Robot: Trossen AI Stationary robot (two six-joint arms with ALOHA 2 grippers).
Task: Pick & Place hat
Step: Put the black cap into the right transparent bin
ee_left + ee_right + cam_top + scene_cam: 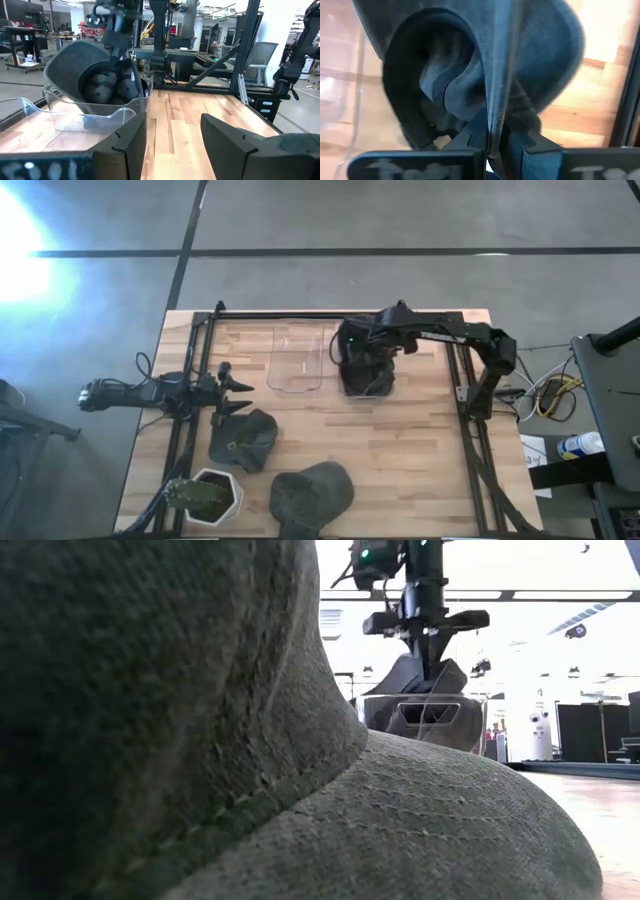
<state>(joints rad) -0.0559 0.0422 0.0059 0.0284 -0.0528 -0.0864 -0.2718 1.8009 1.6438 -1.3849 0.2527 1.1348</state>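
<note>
My right gripper (pixel 362 345) is over the far middle of the table, shut on a dark hat (pixel 366 372). The hat hangs with its lower part inside a clear plastic bin (pixel 95 111). In the low view the same gripper (pixel 425 645) comes down from above onto the hat (pixel 420 705). In the left wrist view the hat's hollow inside (pixel 107 85) faces the camera. My left gripper (pixel 236 386) waits open at the table's left side, with its fingers (pixel 127 145) level and pointing toward the bin. My right gripper (pixel 492 145) pinches a thin upright edge of the hat's fabric (pixel 496 100) between its two fingers. It comes from above and points down. The hat hangs tilted below the fingers. Its lower part (pixel 115 97) dips behind the bin's rim.
Two more grey-green hats lie on the near part of the table: one (pixel 243 440) close to my left gripper, the other (pixel 312 496) at the near edge, filling the low view (pixel 250 770). A white pot with a plant (pixel 205 496) stands at the near left corner. Another clear bin (pixel 295 358) sits left of the held hat.
</note>
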